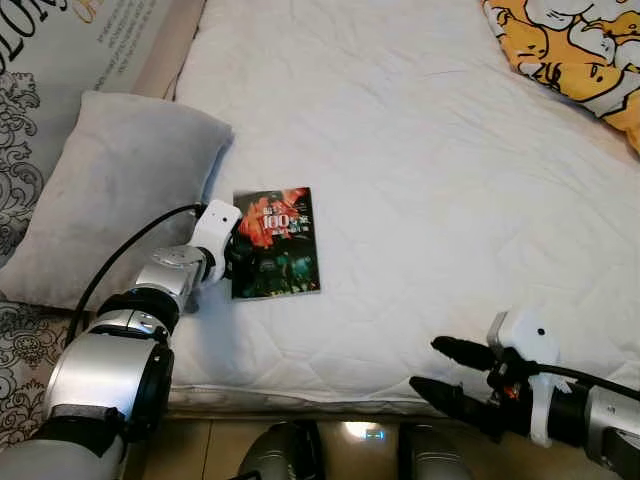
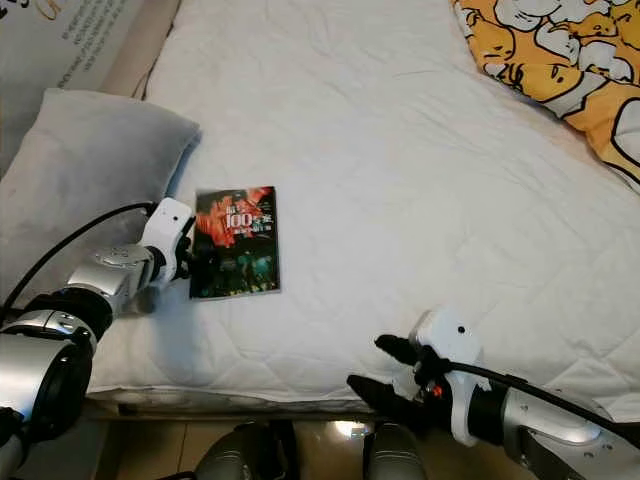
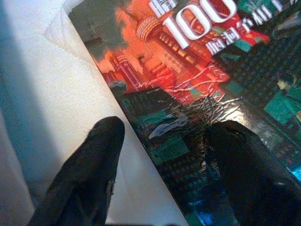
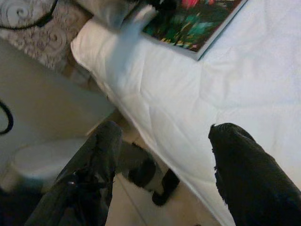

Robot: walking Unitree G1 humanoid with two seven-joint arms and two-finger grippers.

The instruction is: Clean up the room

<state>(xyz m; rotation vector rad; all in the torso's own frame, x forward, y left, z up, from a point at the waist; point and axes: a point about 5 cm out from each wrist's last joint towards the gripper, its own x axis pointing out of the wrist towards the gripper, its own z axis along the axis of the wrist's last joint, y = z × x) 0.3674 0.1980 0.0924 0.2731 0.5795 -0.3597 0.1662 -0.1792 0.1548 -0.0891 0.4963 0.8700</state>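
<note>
While open, left gripper astride book.

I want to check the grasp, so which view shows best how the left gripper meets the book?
The left wrist view: the left gripper is open, one finger over the book cover, the other over the white mattress beside its edge. The eye views show the whole book flat near the grey pillow; the right wrist view catches one corner.

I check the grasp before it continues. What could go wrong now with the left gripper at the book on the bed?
1. The left gripper is open astride the book edge, one finger over the glossy cover; closing may slip or bend it.
2. The book lies flat on the soft mattress, so getting a finger beneath may be hard.
</note>
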